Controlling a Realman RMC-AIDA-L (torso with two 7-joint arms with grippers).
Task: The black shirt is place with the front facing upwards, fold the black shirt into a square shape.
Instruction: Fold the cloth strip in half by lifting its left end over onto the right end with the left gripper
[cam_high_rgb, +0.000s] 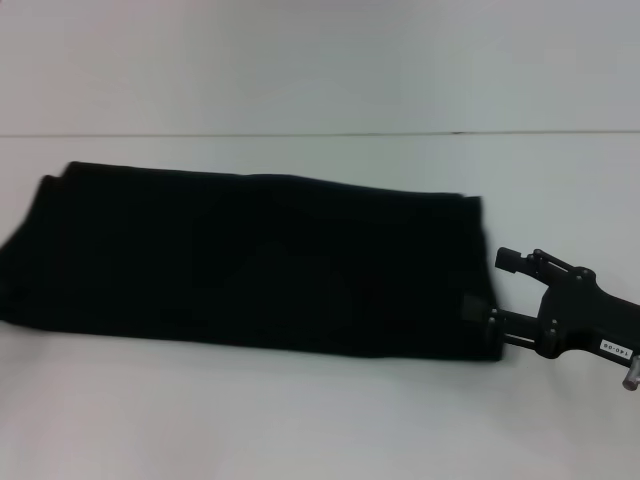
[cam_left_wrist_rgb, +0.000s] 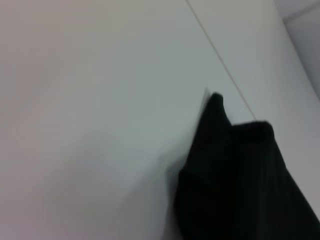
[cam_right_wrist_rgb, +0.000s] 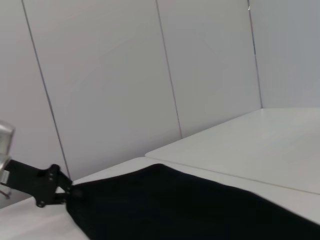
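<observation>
The right arm comes in low from the right side of the head view, stretched out flat just above the table (cam_high_rgb: 300, 420). Its right tool (cam_high_rgb: 497, 300) sits at the right end of the black shirt (cam_high_rgb: 250, 265). One finger (cam_high_rgb: 510, 259) is beside the shirt's right edge, and the other finger (cam_high_rgb: 492, 330) touches the near right corner. The tool is fully open and has not pinched the dark cloth, so it does not have hold of it.

A small white sticker (cam_high_rgb: 612, 349) is on the arm's black body. It has tiny marks on it that are too small to read.

The black shirt lies flat on the white table, folded into a long band that runs from left to right. No letters show on the cloth.

In the right wrist view, a black metal part (cam_right_wrist_rgb: 47, 185) touches the end of the shirt (cam_right_wrist_rgb: 190, 210), with pale wall panels (cam_right_wrist_rgb: 110, 85) behind.

The left wrist view shows one pointed corner of the shirt (cam_left_wrist_rgb: 235, 170) on the table. The left tool is not seen there.
</observation>
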